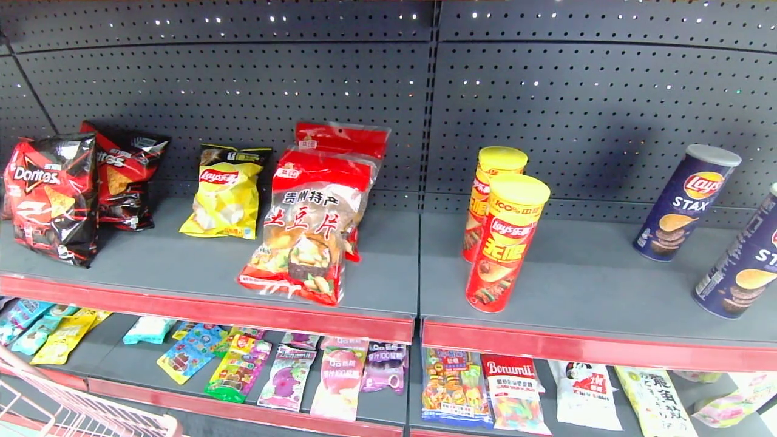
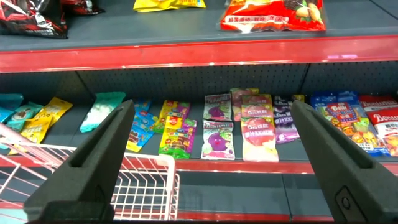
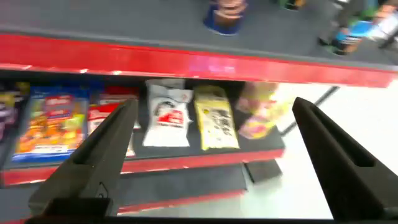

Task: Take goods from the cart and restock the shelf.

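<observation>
The grey shelf (image 1: 182, 261) with a red front edge holds black-and-red chip bags (image 1: 51, 194), a yellow chip bag (image 1: 226, 193), two red-topped snack bags (image 1: 306, 233), two yellow-lidded red cans (image 1: 504, 243) and two blue cans (image 1: 686, 203). A pink wire cart (image 1: 67, 409) stands at the lower left, its rim (image 2: 146, 180) below my left gripper (image 2: 214, 168), which is open and holds nothing. My right gripper (image 3: 214, 168) is open too, empty, in front of the lower shelf (image 3: 186, 163) on the right side.
The lower shelf (image 1: 139, 364) carries rows of flat candy and snack packets (image 1: 340, 376). Bare shelf lies between the red cans and the blue cans (image 1: 595, 273). A perforated back panel (image 1: 303, 79) closes the shelf behind. Pale floor (image 3: 348, 143) shows past the shelf's right end.
</observation>
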Robot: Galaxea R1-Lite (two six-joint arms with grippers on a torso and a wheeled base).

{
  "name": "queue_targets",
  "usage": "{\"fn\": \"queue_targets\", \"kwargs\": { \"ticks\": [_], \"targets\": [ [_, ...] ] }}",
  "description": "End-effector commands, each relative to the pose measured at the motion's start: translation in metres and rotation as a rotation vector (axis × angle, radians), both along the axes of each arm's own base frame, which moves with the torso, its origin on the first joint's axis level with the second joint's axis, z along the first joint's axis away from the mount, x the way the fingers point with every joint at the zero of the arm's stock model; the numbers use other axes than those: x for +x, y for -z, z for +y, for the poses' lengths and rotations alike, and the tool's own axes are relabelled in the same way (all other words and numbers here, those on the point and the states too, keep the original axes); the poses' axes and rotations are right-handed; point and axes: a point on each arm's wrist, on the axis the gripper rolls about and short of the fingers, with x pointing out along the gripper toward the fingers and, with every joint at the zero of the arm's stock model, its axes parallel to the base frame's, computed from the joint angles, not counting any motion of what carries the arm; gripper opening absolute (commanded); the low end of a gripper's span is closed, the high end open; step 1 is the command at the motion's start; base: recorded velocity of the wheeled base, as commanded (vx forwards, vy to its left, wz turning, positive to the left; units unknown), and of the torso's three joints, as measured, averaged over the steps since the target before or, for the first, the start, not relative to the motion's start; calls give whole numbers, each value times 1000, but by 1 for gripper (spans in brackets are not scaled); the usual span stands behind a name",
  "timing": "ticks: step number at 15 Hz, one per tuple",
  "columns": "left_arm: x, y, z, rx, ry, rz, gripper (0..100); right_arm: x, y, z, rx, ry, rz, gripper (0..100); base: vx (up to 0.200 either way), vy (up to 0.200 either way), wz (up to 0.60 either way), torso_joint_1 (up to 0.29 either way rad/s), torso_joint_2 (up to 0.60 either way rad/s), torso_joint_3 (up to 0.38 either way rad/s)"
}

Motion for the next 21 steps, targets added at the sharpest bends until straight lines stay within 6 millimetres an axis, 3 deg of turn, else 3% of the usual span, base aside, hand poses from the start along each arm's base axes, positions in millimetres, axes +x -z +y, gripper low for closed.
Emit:
{"fn": "queue_targets", "kwargs": {
  "ticks": [1, 5, 8, 11, 21],
  "targets": [
    [0, 0, 0, 0, -1, 0, 100, -2, 8, 4, 89, -171, -36, 100, 0, 0, 0, 0, 0, 0],
    [0, 0, 0, -1, -1, 1, 100, -1, 8, 5, 129, -191, -51, 100, 0, 0, 0, 0, 0, 0],
    [0, 0, 0, -4, -17, -2, 100, -1, 9, 1, 153, -13, -84, 100, 0, 0, 0, 0, 0, 0],
    [0, 0, 1, -7, -42, -12, 100, 2, 16, 3, 147, -109, -81, 100, 0, 0, 0, 0, 0, 0],
    [1, 1, 5, -40, -202, -27, 100, 2, 16, 2, 177, -94, -83, 100, 0, 0, 0, 0, 0, 0]
  ]
}}
